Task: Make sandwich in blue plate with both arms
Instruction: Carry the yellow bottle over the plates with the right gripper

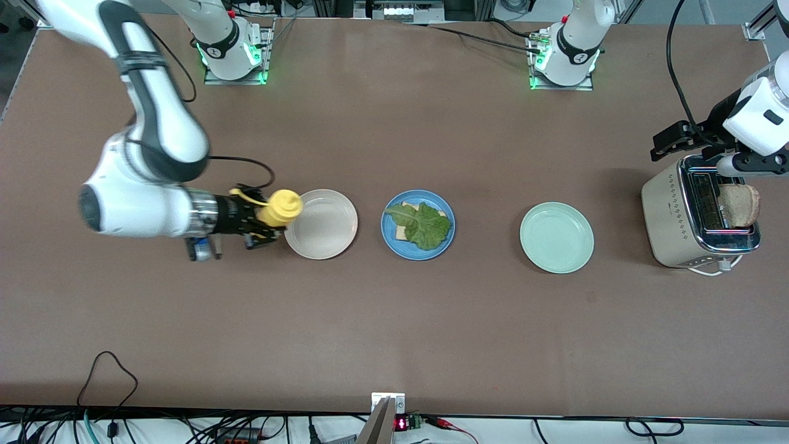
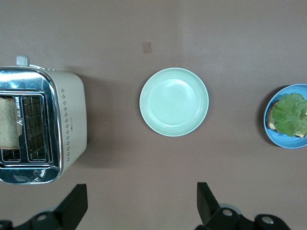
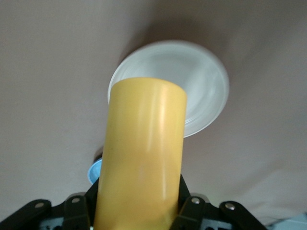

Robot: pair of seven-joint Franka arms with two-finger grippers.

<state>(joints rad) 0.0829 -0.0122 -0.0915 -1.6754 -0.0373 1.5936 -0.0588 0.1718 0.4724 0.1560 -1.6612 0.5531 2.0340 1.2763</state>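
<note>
A toaster (image 1: 678, 222) with a bread slice (image 1: 739, 205) in its slot is seen at the left arm's end of the tabletop (image 1: 394, 320); the left gripper (image 2: 141, 203) hangs over it, jaws wide and empty. The blue plate (image 1: 392, 237) (between a cream plate (image 1: 327, 237) and a mint plate (image 1: 556, 237)) carries the sandwich (image 1: 420, 226). A yellow bottle (image 1: 280, 208) is clamped by the right gripper (image 1: 262, 225) beside the cream plate.
</note>
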